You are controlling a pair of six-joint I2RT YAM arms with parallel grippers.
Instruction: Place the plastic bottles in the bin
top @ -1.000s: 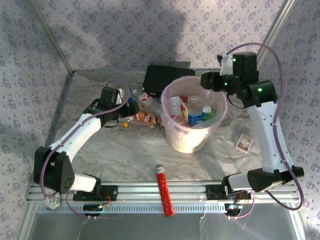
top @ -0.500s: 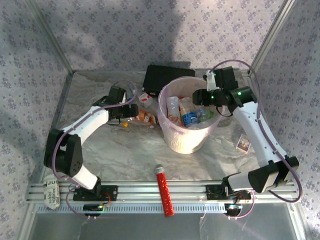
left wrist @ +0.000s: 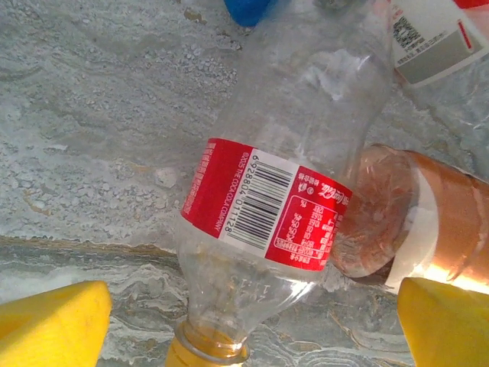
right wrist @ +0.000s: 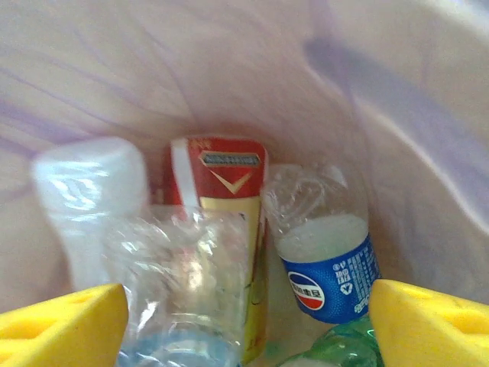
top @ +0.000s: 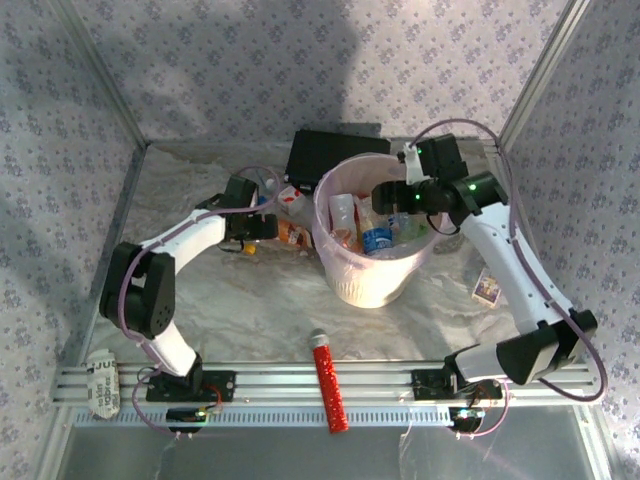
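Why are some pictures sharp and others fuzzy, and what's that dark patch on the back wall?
Top external: a broad soft shadow lies on the back wall, and the bin glows pale pink. Left wrist: crisp, the barcode on the red-labelled bottle is readable. Right wrist: soft, smeared, pink-tinted inside the bin; the blue-labelled bottle is clearest.

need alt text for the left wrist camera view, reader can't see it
A clear plastic bottle with a red label lies on the grey marbled table between the open yellow fingertips of the left gripper. A brownish bottle rests against it; a blue cap shows at the top edge.
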